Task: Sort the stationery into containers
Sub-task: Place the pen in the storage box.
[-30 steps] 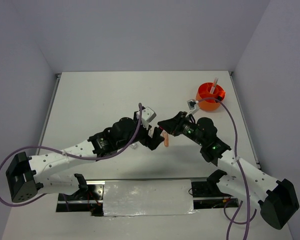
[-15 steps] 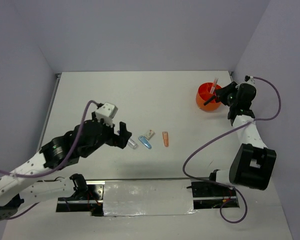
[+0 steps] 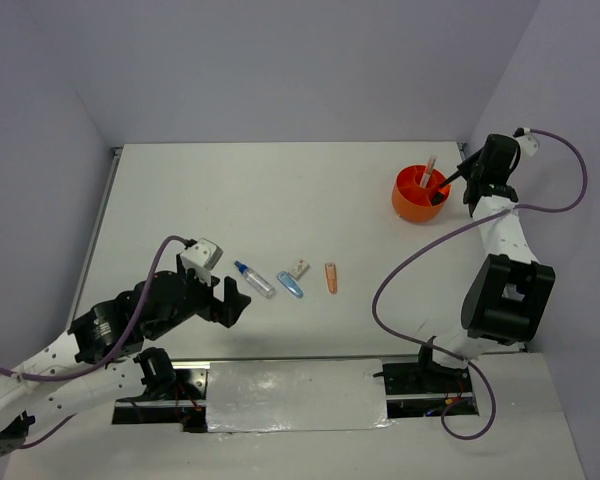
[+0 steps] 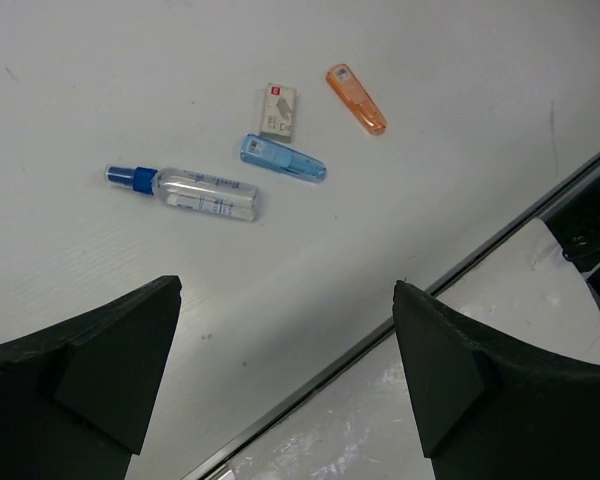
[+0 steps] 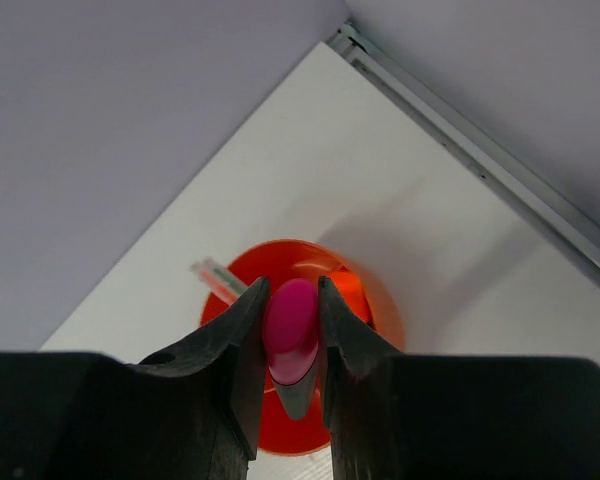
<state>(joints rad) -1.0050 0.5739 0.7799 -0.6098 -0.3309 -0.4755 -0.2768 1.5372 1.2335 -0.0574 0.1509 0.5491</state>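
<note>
The orange tub (image 3: 412, 205) stands at the far right with a thin pen (image 3: 429, 167) leaning in it. My right gripper (image 3: 446, 185) hangs over the tub, shut on a black highlighter with a pink cap (image 5: 292, 318); the tub's rim (image 5: 298, 250) and the pen (image 5: 218, 277) show behind it. My left gripper (image 3: 230, 297) is open and empty, near and left of a row on the table: blue-capped clear tube (image 3: 253, 279), blue clip (image 3: 291, 285), whitish block (image 3: 299, 267), peach piece (image 3: 331, 277). The left wrist view shows the tube (image 4: 193, 192), clip (image 4: 282, 159), block (image 4: 279, 110) and peach piece (image 4: 356, 99) beyond the left gripper (image 4: 285, 290).
A metal rail (image 4: 460, 265) and a taped plate (image 3: 295, 395) run along the table's near edge. Walls close in behind and to the right of the tub. The right arm's cable (image 3: 410, 270) loops over the table's right side.
Both arms have left the table's middle. The left arm drew back near-left, uncovering the row of items. The right gripper carried the highlighter to the tub and shifted slightly right.
</note>
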